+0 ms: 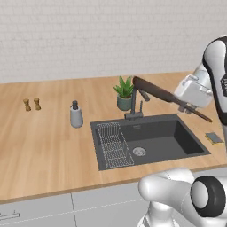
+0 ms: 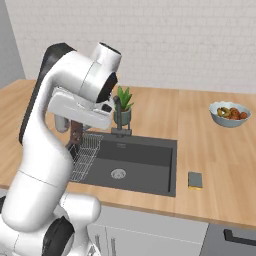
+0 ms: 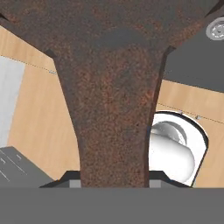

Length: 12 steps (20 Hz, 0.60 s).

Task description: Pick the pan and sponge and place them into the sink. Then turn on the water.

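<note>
We are gripping the pan (image 1: 153,88) by its handle in our tool (image 1: 188,105), carrying it tilted, long axis slanting high up on our side of the sink (image 1: 186,142), which is not directly below.

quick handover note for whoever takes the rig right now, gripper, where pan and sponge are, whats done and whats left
Gripper: shut on the pan's handle.
Pan: held tilted in the air on the robot's side of the sink, well short of the faucet. Not yet in the basin.
Sponge: on the counter just right of the sink, untouched.
Water: no stream seen at the faucet.
Left: put the pan in, then the sponge, then turn on the water.
</note>
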### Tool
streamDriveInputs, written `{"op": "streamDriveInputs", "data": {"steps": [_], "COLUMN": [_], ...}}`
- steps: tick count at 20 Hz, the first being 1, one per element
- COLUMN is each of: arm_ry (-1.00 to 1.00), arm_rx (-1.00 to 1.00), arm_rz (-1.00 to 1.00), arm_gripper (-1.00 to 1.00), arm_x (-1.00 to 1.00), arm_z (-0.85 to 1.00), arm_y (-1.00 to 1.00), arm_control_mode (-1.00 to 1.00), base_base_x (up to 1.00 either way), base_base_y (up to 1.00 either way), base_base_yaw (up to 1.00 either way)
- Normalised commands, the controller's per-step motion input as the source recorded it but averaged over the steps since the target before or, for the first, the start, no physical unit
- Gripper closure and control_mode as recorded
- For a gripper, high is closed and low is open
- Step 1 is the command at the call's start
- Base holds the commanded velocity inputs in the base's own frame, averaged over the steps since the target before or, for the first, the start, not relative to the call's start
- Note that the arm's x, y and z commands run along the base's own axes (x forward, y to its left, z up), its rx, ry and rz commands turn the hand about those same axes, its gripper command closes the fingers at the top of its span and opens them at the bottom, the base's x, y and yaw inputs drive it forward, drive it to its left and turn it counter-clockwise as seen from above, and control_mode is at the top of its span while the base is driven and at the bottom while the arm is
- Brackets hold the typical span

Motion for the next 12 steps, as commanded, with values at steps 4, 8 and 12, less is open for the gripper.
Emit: {"op": "streamDriveInputs", "data": {"steps": [4, 8, 12], "arm_ry": [-0.24, -0.08, -0.01], "arm_rx": [-0.16, -0.08, -0.03], "arm_rz": [-0.03, 0.0, 0.02], "arm_gripper": [1.0, 1.0, 1.0], "arm_x": [-0.04, 0.0, 0.0], "arm_z": [-0.17, -0.06, -0.03], "arm_y": [-0.68, -0.73, -0.73], "arm_control_mode": [-1.0, -1.0, -1.0], "base_base_x": [0.0, 0.0, 0.0], "base_base_y": [0.0, 0.0, 0.0], "base_base_yaw": [0.0, 0.0, 0.0]}}
